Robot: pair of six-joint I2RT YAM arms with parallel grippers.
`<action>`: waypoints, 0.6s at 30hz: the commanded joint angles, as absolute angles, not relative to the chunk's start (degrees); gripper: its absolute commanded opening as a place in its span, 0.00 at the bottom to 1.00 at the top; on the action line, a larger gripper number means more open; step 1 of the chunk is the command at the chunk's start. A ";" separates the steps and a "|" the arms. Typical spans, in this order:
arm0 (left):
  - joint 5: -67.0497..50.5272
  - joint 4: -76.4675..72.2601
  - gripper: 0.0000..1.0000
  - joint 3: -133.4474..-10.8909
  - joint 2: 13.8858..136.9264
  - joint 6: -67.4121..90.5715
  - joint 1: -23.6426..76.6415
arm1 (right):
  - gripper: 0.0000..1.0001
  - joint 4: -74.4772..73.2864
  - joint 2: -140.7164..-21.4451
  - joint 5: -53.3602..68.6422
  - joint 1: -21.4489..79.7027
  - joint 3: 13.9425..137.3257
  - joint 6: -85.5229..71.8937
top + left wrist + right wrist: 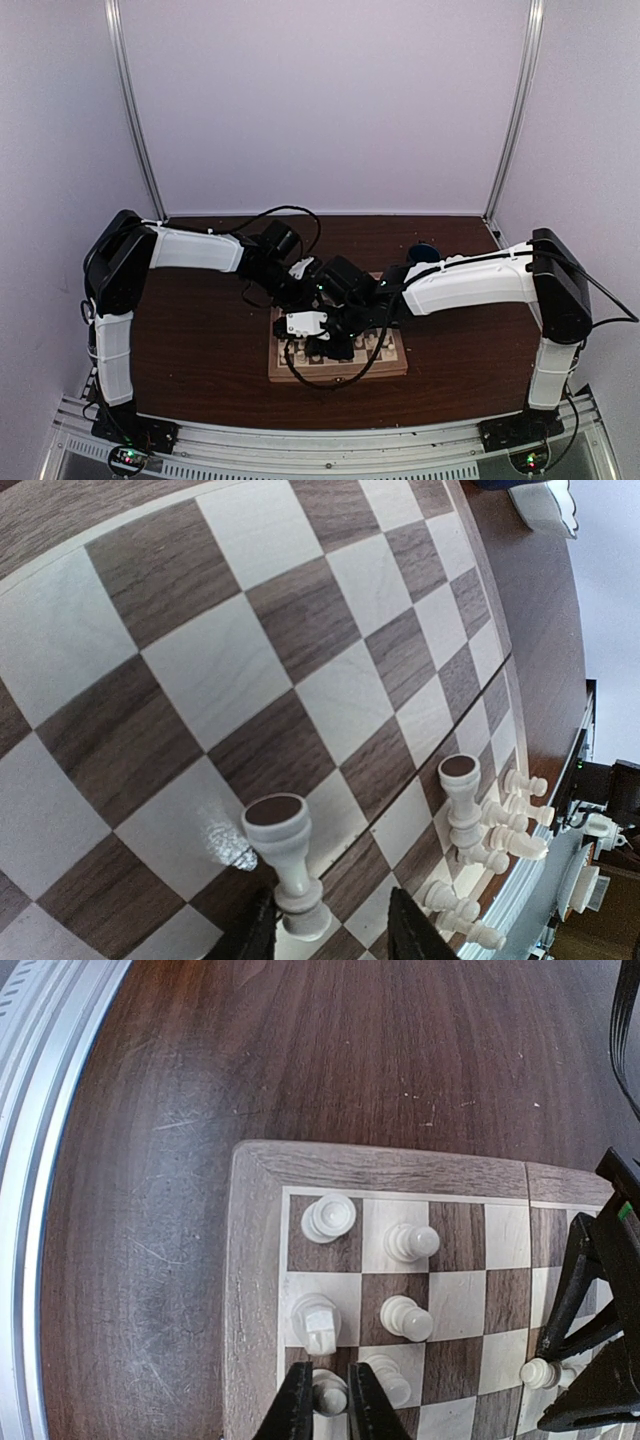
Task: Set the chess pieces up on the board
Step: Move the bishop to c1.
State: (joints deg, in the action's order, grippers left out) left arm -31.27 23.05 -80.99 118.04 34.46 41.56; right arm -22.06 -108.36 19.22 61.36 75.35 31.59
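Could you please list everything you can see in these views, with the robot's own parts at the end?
table: one, dark brown wood, under everything.
board: one, brown and cream checks with a light rim, mid-table.
chess pieces: at least seven, cream-white, on squares near the board's edge; full count unclear.
bowl: one, blue and white, on the table beyond the board, to the right.
rail: one, silver, along the table's near edge.
left arm, right arm: two, white and black, both reaching over the board.
left gripper: one, black, open, a standing piece between its fingers.
right gripper: one, black, fingers close beside a piece; grip unclear.
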 commanded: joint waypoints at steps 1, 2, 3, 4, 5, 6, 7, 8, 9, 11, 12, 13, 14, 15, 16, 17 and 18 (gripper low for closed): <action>-31.02 24.48 0.38 -79.89 117.30 33.49 41.22 | 0.13 -21.73 -109.24 19.27 61.78 74.94 30.95; -31.01 24.54 0.38 -79.89 117.30 33.51 41.22 | 0.14 -21.80 -109.27 19.33 61.77 75.04 30.87; -31.01 24.55 0.38 -79.89 117.25 33.55 41.22 | 0.14 -21.83 -109.32 19.35 61.72 75.13 30.85; -30.98 24.52 0.38 -79.88 117.27 33.54 41.22 | 0.13 -21.72 -109.38 19.41 61.78 75.14 30.81; -30.95 24.60 0.38 -79.89 117.27 33.51 41.22 | 0.14 -21.74 -109.44 19.50 61.76 75.15 30.77; -30.99 24.56 0.38 -79.85 117.25 33.56 41.22 | 0.14 -21.71 -109.50 19.57 61.77 75.22 30.69; -30.94 24.53 0.38 -79.88 117.25 33.49 41.22 | 0.14 -21.80 -109.62 19.60 61.76 75.23 30.68; -30.98 24.52 0.38 -79.89 117.29 33.55 41.22 | 0.14 -21.75 -109.60 19.60 61.78 75.23 30.67; -30.99 24.59 0.38 -79.89 117.25 33.46 41.22 | 0.13 -21.84 -109.60 19.60 61.79 75.17 30.67; -31.02 24.62 0.38 -79.89 117.28 33.49 41.20 | 0.13 -21.80 -109.47 19.54 61.79 75.07 30.67; -31.02 24.60 0.38 -79.89 117.29 33.49 41.22 | 0.14 -21.80 -109.40 19.59 61.79 75.06 30.67; -31.00 24.65 0.38 -79.88 117.27 33.42 41.22 | 0.14 -21.81 -109.34 19.61 61.79 75.06 30.67; -30.98 24.59 0.38 -79.87 117.25 33.43 41.22 | 0.14 -21.88 -109.38 19.52 61.79 75.10 30.67; -31.00 24.65 0.38 -79.85 117.32 33.44 41.22 | 0.15 -21.88 -109.37 19.45 61.79 75.10 30.67; -30.97 24.67 0.38 -79.89 117.27 33.44 41.22 | 0.16 -21.97 -109.40 19.43 61.77 75.10 30.67; -30.95 24.66 0.38 -79.89 117.34 33.48 41.22 | 0.16 -21.95 -109.42 19.50 61.78 75.14 30.67; -30.94 24.65 0.38 -79.89 117.35 33.44 41.22 | 0.16 -22.06 -109.36 19.59 61.74 75.15 30.67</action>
